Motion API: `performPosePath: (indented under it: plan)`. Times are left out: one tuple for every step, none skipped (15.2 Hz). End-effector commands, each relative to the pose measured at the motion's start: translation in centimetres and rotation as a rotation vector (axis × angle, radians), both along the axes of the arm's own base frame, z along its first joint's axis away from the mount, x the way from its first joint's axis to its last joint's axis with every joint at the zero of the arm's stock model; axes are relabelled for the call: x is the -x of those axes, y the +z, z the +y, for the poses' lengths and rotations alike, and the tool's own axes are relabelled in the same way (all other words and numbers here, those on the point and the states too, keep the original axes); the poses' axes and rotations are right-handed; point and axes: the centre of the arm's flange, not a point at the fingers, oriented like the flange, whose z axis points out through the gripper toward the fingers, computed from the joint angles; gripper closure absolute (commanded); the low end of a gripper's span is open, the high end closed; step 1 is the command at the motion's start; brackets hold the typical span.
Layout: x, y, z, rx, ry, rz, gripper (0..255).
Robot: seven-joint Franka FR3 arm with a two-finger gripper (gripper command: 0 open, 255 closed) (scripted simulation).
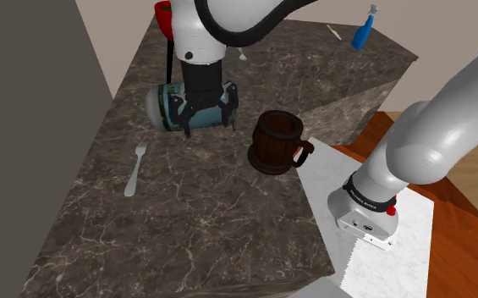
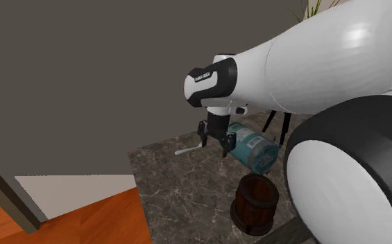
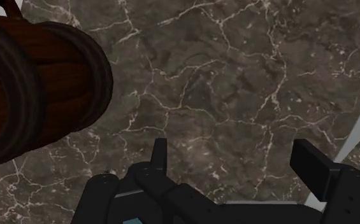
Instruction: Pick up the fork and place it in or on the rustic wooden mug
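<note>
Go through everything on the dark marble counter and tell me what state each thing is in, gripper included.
Fork: lying flat on the counter, not held.
Wooden mug: upright, mouth open, nothing seen inside.
Teal can: lying on its side.
Blue bottle: upright, at the far edge.
Gripper: open, holding nothing, above the counter.

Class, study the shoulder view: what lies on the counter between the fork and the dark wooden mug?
Nothing. In the shoulder view, only bare dark marble counter separates the fork from the mug.
</note>
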Motion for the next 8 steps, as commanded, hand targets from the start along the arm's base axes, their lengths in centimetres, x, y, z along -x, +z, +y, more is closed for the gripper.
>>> performPosePath:
  plan:
    - [-1.3,-1.4,1.7,-0.005,-0.048,0.0,0]
    - [-2.1,-1.9,2.5,-0.007,-0.069,0.0,0]
    - [-2.9,-2.5,3.4,-0.009,-0.09,0.0,0]
    - [-3.7,-3.0,4.2,-0.011,-0.112,0.0,0]
    - [-4.5,-3.6,5.0,-0.013,-0.133,0.0,0]
    - [-5.3,-4.1,5.7,-0.014,-0.155,0.0,0]
    - [-6.1,-4.7,6.5,-0.016,-0.176,0.0,0]
    - [-7.0,-5.2,7.3,-0.018,-0.197,-0.001,0]
